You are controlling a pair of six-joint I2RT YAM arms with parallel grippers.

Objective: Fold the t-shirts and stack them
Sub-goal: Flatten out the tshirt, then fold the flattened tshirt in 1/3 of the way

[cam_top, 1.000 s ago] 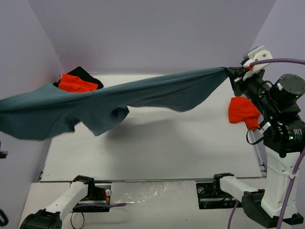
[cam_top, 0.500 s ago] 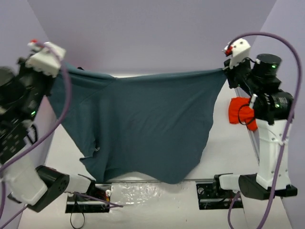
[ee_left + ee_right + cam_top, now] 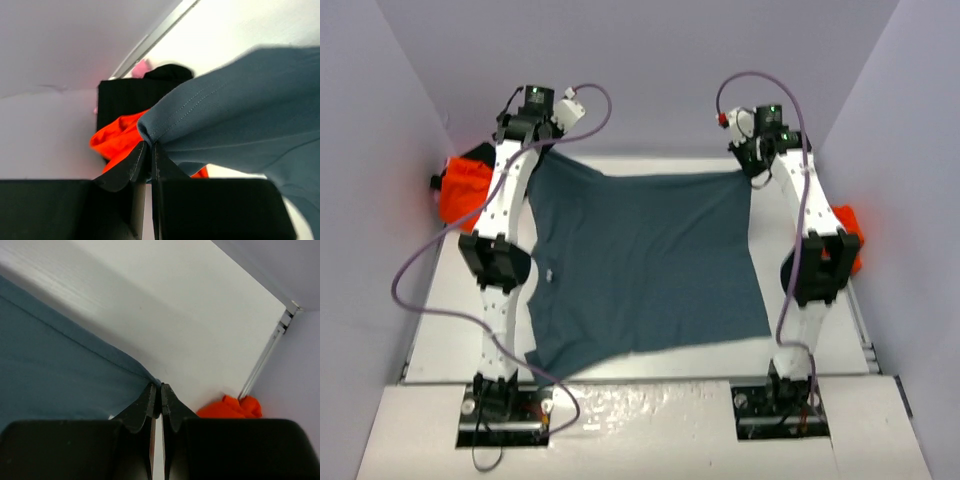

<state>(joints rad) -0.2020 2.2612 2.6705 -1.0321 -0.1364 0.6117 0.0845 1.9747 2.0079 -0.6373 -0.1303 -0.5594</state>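
The slate-blue t-shirt (image 3: 640, 260) is spread out over the middle of the table, its far edge held up in the air, its near hem rumpled at the front left. Both arms reach to the far edge. My left gripper (image 3: 547, 151) is shut on the shirt's far left corner (image 3: 200, 115), and its jaws (image 3: 150, 146) pinch the hem. My right gripper (image 3: 754, 172) is shut on the far right corner (image 3: 75, 370), pinched right at the tips (image 3: 160, 388). An orange t-shirt (image 3: 460, 188) and a black one (image 3: 125, 100) lie bunched at the far left. Another orange t-shirt (image 3: 849, 236) sits at the right edge.
Lilac walls close in the table (image 3: 450, 320) on the left, back and right. A metal rail (image 3: 267, 355) runs along the right edge beside the orange shirt (image 3: 230, 408). Purple cables (image 3: 420, 270) loop off both arms.
Both arms swung away from the camera and stretched out to the far edge. The blue shirt went from hanging in the air between them to being spread over the table, its far edge still held up.
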